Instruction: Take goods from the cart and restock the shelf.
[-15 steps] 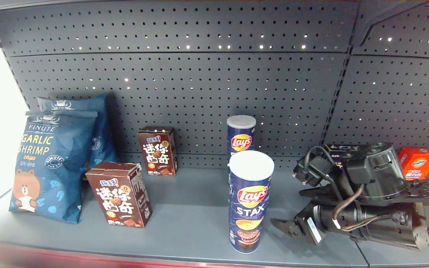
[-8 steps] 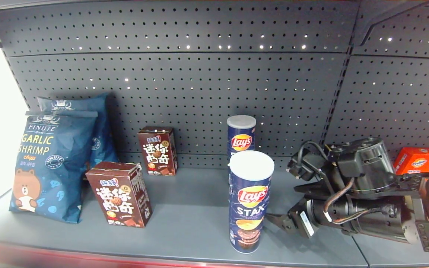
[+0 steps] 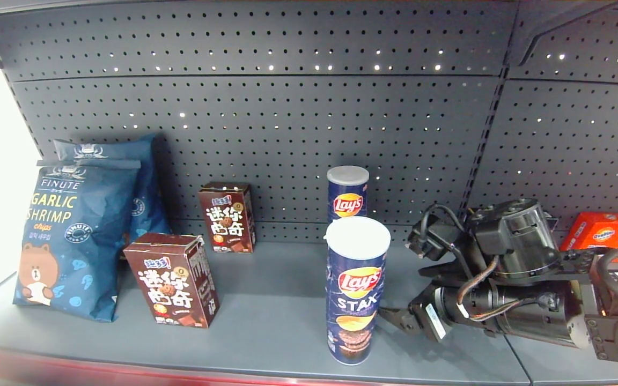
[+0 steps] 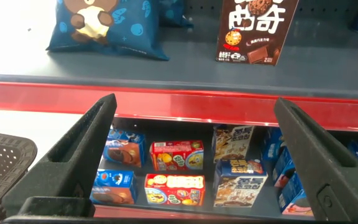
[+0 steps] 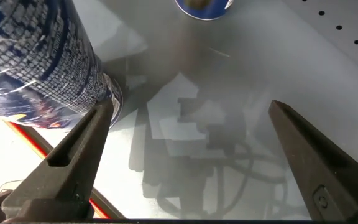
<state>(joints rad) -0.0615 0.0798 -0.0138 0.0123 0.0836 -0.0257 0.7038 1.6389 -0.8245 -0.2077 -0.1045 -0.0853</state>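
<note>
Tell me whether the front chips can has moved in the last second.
Yes. The front chips can shifted slightly left relative to the rear can.

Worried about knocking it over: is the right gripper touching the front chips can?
Touching. In the right wrist view, one fingertip of the open right gripper rests against the lower wall of the front chips can, with no gap showing.

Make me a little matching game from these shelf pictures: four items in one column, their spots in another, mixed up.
Items:
1. front chip can
2. blue snack bags
3. orange box
4. front brown box

Spots:
a. far left of the shelf
b. far right, at the back
c. right next to the right gripper
d. just right of the bags

Pairs: 1-c, 2-a, 3-b, 4-d
</note>
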